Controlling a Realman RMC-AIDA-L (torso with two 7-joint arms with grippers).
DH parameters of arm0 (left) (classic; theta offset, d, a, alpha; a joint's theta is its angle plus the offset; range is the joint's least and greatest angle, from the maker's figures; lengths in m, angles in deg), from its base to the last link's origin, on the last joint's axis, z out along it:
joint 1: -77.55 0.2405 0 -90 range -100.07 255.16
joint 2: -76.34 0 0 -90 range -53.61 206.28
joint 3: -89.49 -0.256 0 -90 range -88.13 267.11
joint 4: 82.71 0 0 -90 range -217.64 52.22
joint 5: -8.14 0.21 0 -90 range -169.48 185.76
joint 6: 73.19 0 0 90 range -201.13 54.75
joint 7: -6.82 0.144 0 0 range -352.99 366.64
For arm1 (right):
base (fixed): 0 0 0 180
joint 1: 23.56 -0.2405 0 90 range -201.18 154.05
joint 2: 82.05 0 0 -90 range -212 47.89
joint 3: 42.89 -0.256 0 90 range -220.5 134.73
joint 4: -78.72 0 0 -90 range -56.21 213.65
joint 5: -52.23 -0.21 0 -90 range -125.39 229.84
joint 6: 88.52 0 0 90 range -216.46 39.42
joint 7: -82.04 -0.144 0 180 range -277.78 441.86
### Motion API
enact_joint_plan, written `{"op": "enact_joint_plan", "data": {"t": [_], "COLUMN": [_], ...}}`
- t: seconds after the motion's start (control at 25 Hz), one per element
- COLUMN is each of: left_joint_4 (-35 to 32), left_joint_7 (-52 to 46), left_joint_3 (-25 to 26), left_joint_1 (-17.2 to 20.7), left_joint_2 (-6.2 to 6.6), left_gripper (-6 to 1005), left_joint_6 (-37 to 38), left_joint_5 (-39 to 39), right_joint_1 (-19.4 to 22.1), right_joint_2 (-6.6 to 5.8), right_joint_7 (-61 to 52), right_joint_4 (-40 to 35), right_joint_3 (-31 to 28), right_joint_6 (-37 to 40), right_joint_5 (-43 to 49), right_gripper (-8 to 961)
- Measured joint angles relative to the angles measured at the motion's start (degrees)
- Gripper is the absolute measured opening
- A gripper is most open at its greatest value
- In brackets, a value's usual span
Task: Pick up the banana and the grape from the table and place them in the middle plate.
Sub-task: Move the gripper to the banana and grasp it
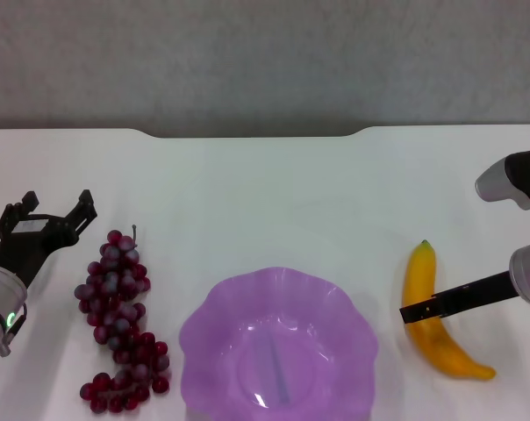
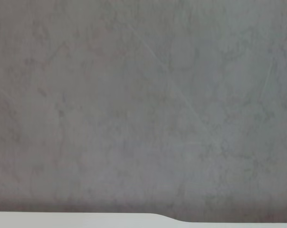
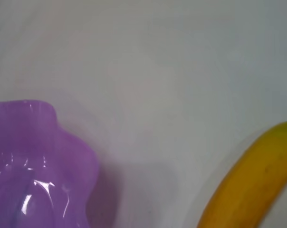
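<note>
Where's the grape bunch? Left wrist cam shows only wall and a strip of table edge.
Observer: The grape bunch lies on the table, between the left gripper and the middle plate, touching neither.
Operator: Left gripper open?
Observer: Yes, open, level with the bunch's stem end.
Operator: Banana?
Observer: The banana lies on the table to the plate's right; the right gripper reaches across its middle.

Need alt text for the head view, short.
A translucent purple scalloped plate sits empty at centre on a white table. A dark red grape bunch lies to its left near the open left gripper; the right gripper reaches across a curved yellow banana on the right.
</note>
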Motion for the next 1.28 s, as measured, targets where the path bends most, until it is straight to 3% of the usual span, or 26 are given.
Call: {"op": "enact_joint_plan", "data": {"t": [0.96, 1.2, 1.28], "left_joint_4": [0.0, 0.0, 0.1], "left_joint_7": [-0.1, -0.1, -0.1], "left_joint_3": [0.0, 0.0, 0.0], "left_joint_1": [-0.2, -0.2, -0.2], "left_joint_2": [-0.06, -0.06, -0.06], "left_gripper": [893, 894, 894], "left_joint_6": [0.0, 0.0, 0.0], "left_joint_5": [-0.2, -0.4, -0.4], "right_joint_1": [-2.4, -2.9, -2.9], "right_joint_2": [0.18, 0.23, 0.24], "right_joint_7": [1.6, 1.7, 1.7], "right_joint_4": [-8.7, -10.2, -10.2], "right_joint_3": [3.6, 6.9, 8.0], "right_joint_6": [8.5, 12.0, 13.1], "right_joint_5": [-0.1, -1.8, -2.3], "right_gripper": [865, 644, 622]}}
